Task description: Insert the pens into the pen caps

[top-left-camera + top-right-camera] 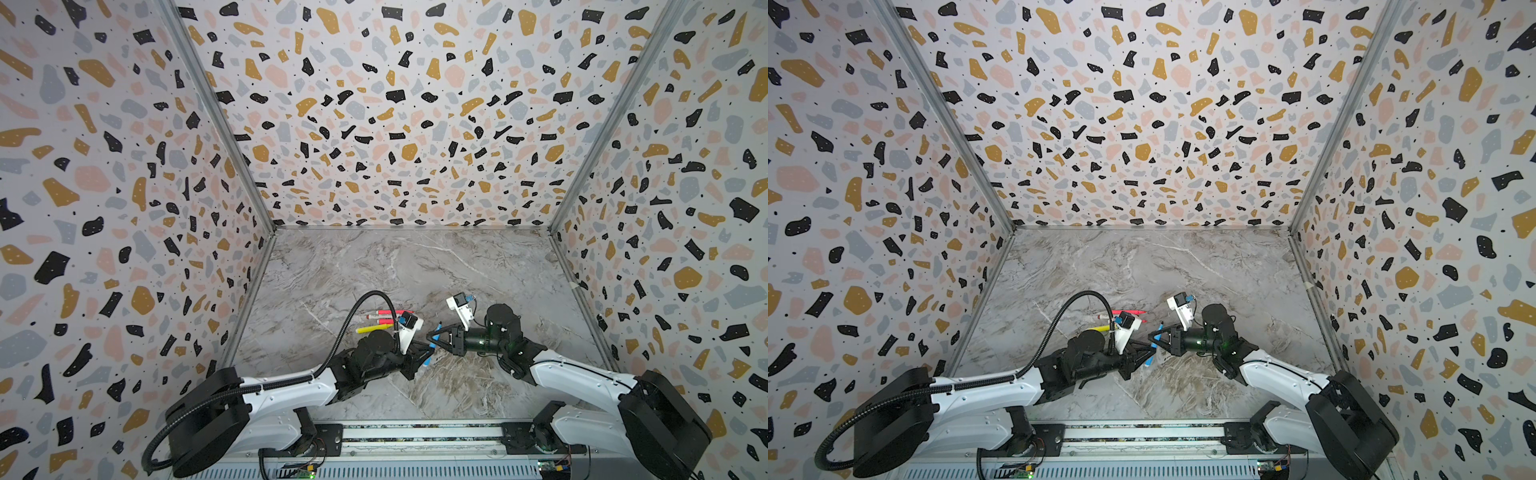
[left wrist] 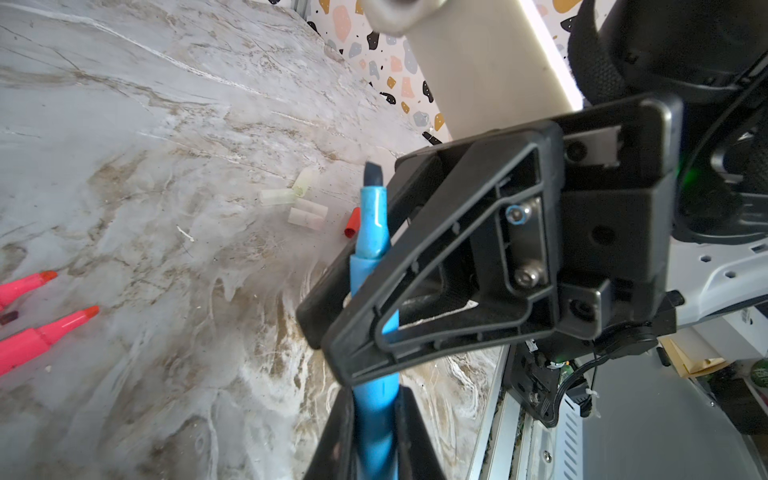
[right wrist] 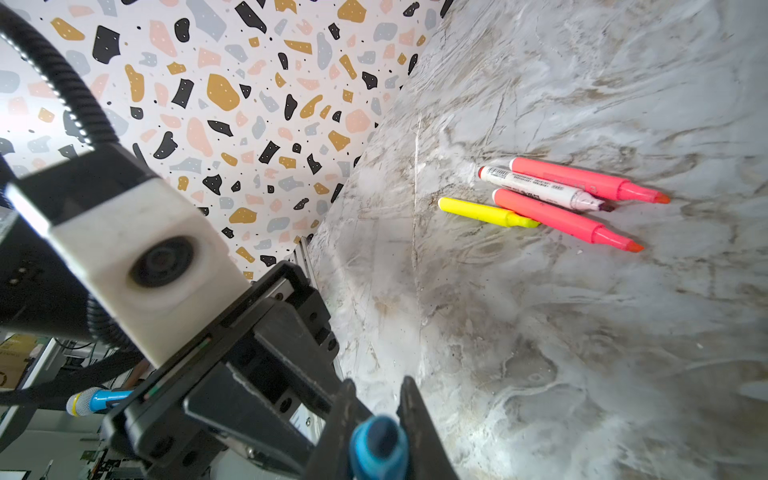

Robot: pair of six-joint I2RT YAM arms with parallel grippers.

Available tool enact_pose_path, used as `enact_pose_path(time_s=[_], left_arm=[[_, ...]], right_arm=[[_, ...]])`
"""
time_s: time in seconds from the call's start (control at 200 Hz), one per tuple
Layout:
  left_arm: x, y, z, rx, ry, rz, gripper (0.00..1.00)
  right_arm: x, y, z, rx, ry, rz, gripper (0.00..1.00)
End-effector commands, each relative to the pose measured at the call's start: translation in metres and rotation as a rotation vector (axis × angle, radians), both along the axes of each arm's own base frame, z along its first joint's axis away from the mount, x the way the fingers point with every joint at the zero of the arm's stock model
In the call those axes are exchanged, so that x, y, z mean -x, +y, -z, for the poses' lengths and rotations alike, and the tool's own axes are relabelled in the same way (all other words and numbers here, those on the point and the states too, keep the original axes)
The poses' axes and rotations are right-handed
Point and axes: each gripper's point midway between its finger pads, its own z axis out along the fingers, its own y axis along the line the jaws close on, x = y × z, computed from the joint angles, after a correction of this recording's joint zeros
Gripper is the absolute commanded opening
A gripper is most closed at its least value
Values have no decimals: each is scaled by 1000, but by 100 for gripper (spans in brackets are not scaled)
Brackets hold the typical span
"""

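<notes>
Left gripper [image 2: 374,399] and right gripper [image 3: 377,399] both clamp your blue pen [image 2: 370,216], tip toward twelve o'clock, probably regripping for capping.

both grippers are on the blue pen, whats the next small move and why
Probably open the right gripper and ease it off. Both grippers are shut on the blue pen, its dark tip bare, while loose caps lie on the table. With the left gripper alone holding the pen, the right can fetch a cap.
</notes>
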Motion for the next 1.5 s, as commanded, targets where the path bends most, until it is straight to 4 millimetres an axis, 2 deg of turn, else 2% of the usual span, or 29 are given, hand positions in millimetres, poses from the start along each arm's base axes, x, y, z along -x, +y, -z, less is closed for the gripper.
enact_pose_path(time_s=[0.0,0.065,0.145,0.496,0.621,0.736,0.786,0.916,0.956,1.011,1.076,1.186,1.287,1.432,1.497], left_arm=[[5,-8,-11,47,-9,44,22],[5,-9,-11,48,-8,47,27],[5,-9,-11,42,-9,49,29],[2,-16,-15,32,-10,59,27],[1,-17,-16,31,-12,53,21],[-3,-15,-18,29,-17,29,7],[-6,-13,-16,21,-15,7,1],[-12,-6,-11,-4,-15,-42,0],[-14,-3,-9,-15,-17,-60,0],[-16,2,-6,-26,-21,-84,0],[-16,8,-3,-30,-26,-98,0],[-13,14,-2,-22,-30,-104,0],[-8,16,-5,-9,-35,-88,0],[-5,24,-4,-7,-38,-97,0],[-4,30,-1,-12,-36,-111,0]], right_arm=[[-6,5,-21,-27,-73,1,7],[-6,5,-23,-26,-79,0,6],[-5,6,-24,-24,-83,-4,5],[-4,9,-33,-35,-102,-20,4],[-3,8,-33,-35,-104,-21,4],[-2,7,-33,-34,-105,-21,4],[-2,7,-33,-32,-105,-18,10],[-5,2,-34,-3,-117,19,43],[-9,-2,-33,16,-122,44,51],[-17,-11,-32,64,-136,101,67],[-28,-27,-32,128,-154,171,71],[-57,-61,-30,220,-155,293,72],[-84,-91,-17,312,-91,374,70],[-113,-118,4,473,-26,469,69],[-122,-124,11,549,-13,480,67]])
